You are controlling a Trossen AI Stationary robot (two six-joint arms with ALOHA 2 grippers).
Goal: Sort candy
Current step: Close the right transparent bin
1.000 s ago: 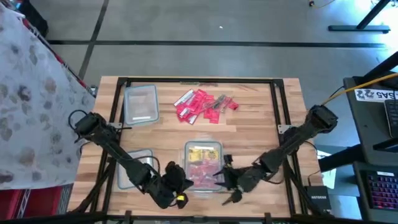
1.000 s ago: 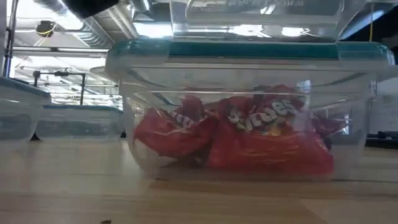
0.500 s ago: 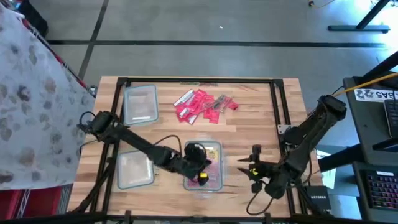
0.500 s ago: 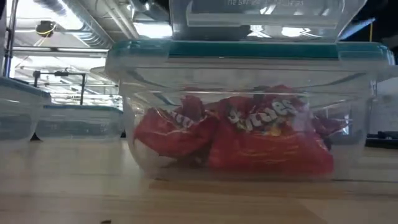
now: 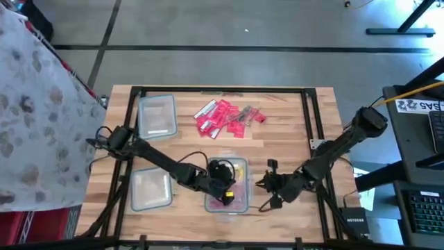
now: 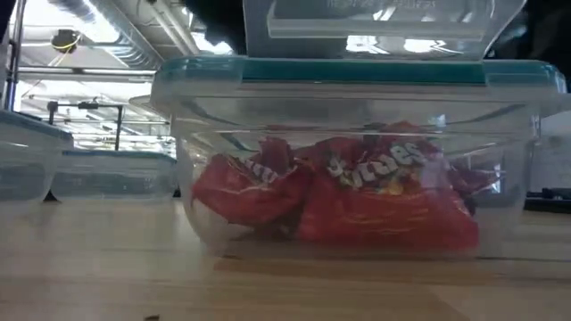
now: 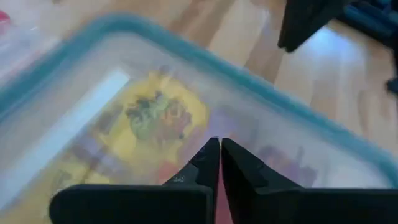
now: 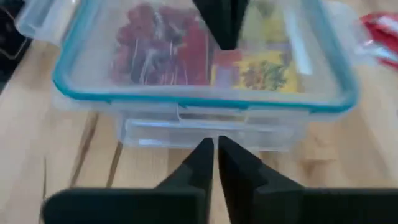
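While my left gripper (image 5: 223, 186), fingers pressed together, rests on the lidded clear teal-rimmed tub (image 5: 237, 165) of red and yellow candy (image 6: 348, 192), I keep pressure even; the closed right gripper (image 5: 269, 186) waits beside it.

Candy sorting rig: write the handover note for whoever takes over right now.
Left gripper: shut, over the lidded tub at the table's near edge.
Right gripper: shut, empty, just right of that tub, pointing at it.
Done: red and yellow candy lies inside that tub, with the teal-rimmed lid on it.
Left: a loose pile of mostly red candy lies at the far middle of the table.
Two more clear tubs stand on the left side, one far, one near; their contents cannot be made out.
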